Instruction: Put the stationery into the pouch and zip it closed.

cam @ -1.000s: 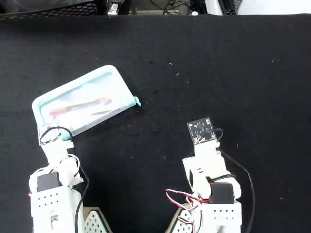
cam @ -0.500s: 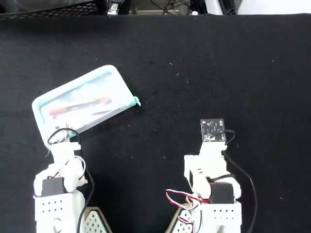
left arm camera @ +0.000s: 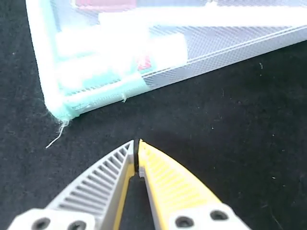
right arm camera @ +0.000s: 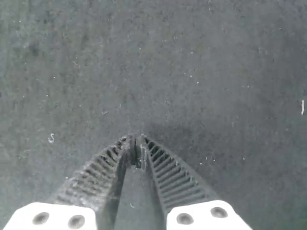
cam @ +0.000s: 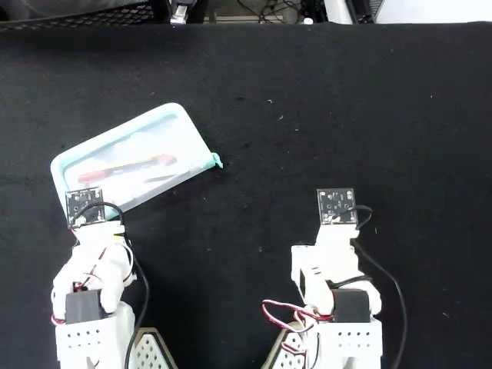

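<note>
pouch: translucent, teal-edged mesh pouch (cam: 131, 157) lying flat on the black table (cam: 346, 108), holding the coloured stationery (cam: 127, 164).
left gripper (left arm camera: 135, 146): hanging clenched and empty, just beside the pouch's corner.
right gripper (right arm camera: 135, 143): hanging clenched and empty, well apart.
step: apparently finishing, zip looking closed.
next: probably needing only parking.

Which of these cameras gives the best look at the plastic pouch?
The high view: the whole pouch lies in sight, with pens inside. The left wrist view catches one corner close up. The right wrist view faces the black table.
</note>
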`<state>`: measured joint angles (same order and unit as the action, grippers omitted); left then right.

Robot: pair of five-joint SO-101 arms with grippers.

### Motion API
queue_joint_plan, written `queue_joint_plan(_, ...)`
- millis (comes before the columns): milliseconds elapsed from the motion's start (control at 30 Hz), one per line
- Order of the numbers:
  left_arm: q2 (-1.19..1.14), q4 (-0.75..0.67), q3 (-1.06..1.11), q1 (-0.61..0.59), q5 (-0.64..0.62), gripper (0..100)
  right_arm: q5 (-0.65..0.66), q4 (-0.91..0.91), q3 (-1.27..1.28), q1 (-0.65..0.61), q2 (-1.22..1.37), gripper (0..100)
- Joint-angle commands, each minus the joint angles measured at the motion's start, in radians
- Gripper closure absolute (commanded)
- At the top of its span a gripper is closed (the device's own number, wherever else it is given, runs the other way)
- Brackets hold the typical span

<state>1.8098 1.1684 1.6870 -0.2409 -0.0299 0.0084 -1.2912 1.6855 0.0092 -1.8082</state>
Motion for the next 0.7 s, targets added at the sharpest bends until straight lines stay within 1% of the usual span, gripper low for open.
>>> queue_joint_plan(0, 0.014, 0.002, 0.013, 0.012, -0.009, 97, -0.011, -0.002, 0.001, -0.009, -0.059, 98.3)
queue_joint_plan(667, 0.006, 0.002, 0.013, 0.012, -0.009, 97, -0.011, -0.005, -0.001, -0.011, -0.067, 98.3)
